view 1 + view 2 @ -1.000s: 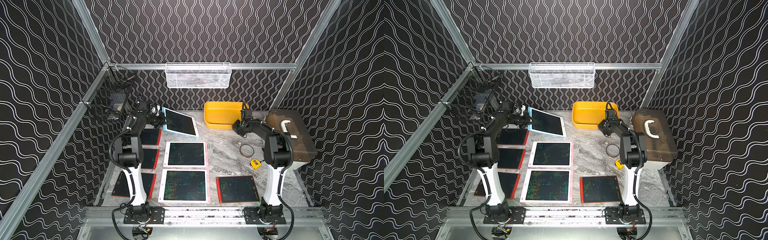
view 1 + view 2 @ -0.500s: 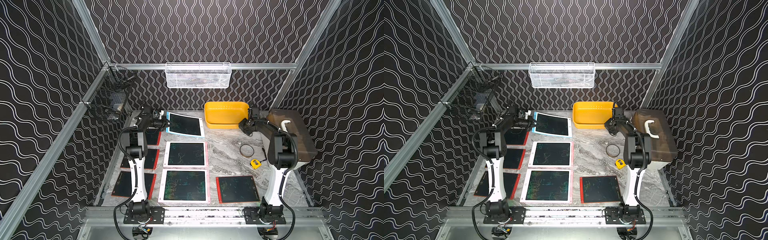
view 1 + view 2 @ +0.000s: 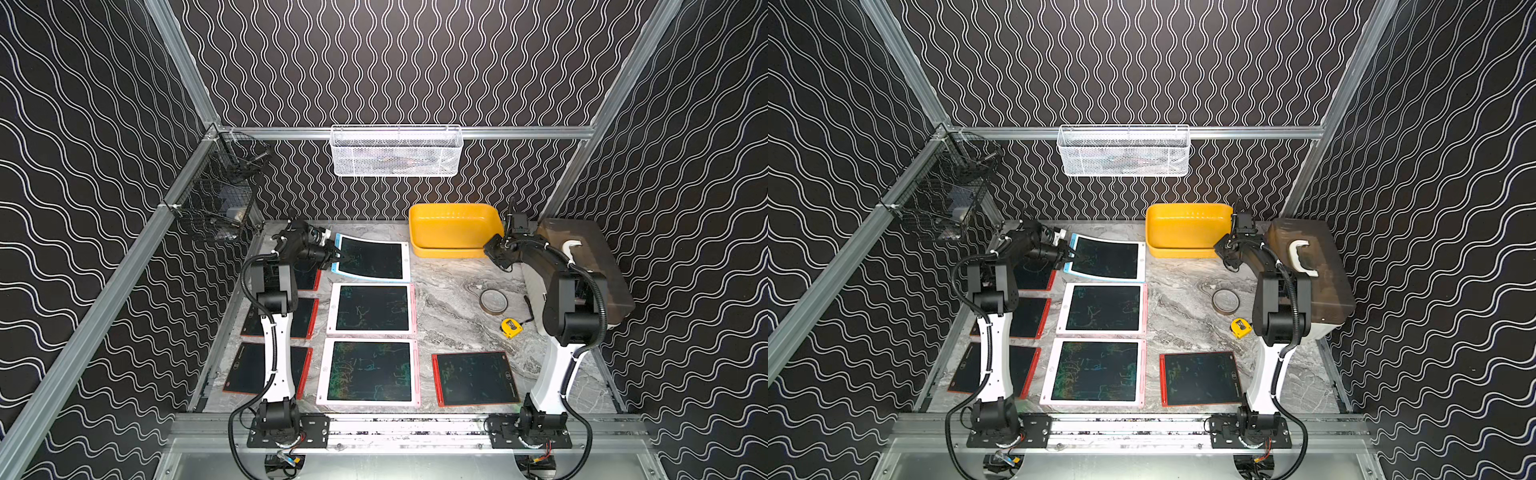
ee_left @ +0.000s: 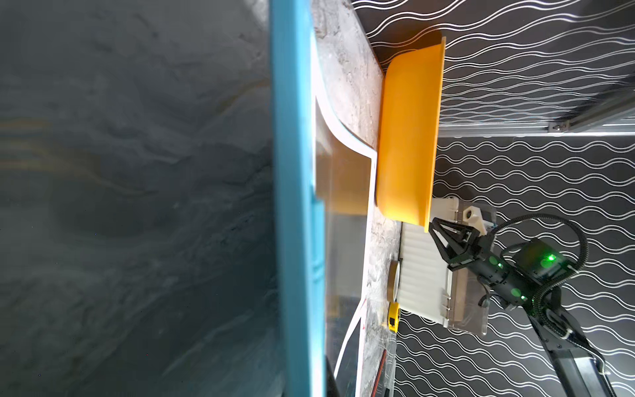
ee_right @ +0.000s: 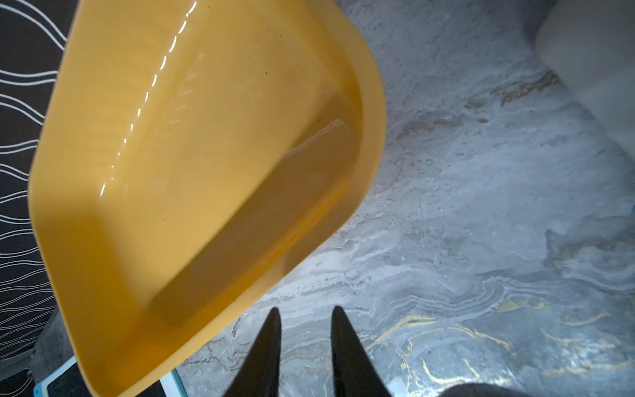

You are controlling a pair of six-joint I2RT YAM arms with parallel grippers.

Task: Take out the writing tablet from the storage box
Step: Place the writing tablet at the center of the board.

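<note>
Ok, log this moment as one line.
storage box: empty | left gripper: shut on writing tablet, outside box | right gripper: open, empty

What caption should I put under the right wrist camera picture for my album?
Empty yellow storage box on the marble table; right gripper hovers beside it, fingers parted.

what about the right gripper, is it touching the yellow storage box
Apart. In the right wrist view both fingertips of the right gripper sit off the storage box rim, with bare marble table showing between.
</note>
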